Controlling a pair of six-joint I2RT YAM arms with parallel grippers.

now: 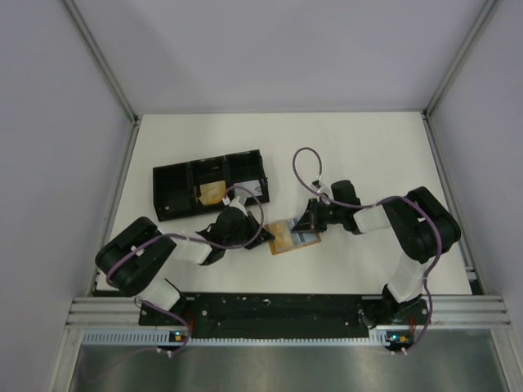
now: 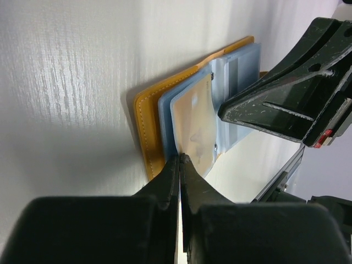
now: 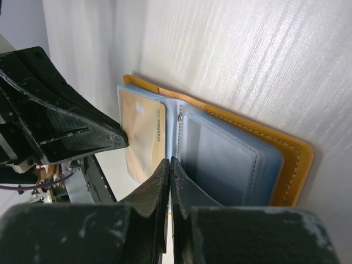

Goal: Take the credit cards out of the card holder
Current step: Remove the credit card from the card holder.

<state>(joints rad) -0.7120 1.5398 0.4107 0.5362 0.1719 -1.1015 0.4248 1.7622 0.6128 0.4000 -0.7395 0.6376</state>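
A black tray (image 1: 176, 192) is seen on the worktop (image 1: 368, 155), near the left pincer (image 2: 179, 160) and off to its side. The left pincer is closed to a thin slit. The near corner of a cream credit card (image 2: 193, 124) runs in between its tips, so the card appears to be nipped there. Just beyond the tips the orange-tan card holder (image 2: 147, 124) is laid open and flat, with pale blue plastic sleeves (image 3: 220, 159) fanned over it. The right pincer (image 3: 169, 164) is also closed to a slit, its tips set at the fold beside the card; whether a sleeve is clamped cannot be told.

The card is judged light, stiff and slick. It is best taken by its exposed edge and drawn flat out of the sleeve mouth, not bent. The holder is judged light and floppy, and likely to be dragged along unless pinned. The two pincers are crowded close across the holder. Open worktop is left behind each pincer for drawing back.
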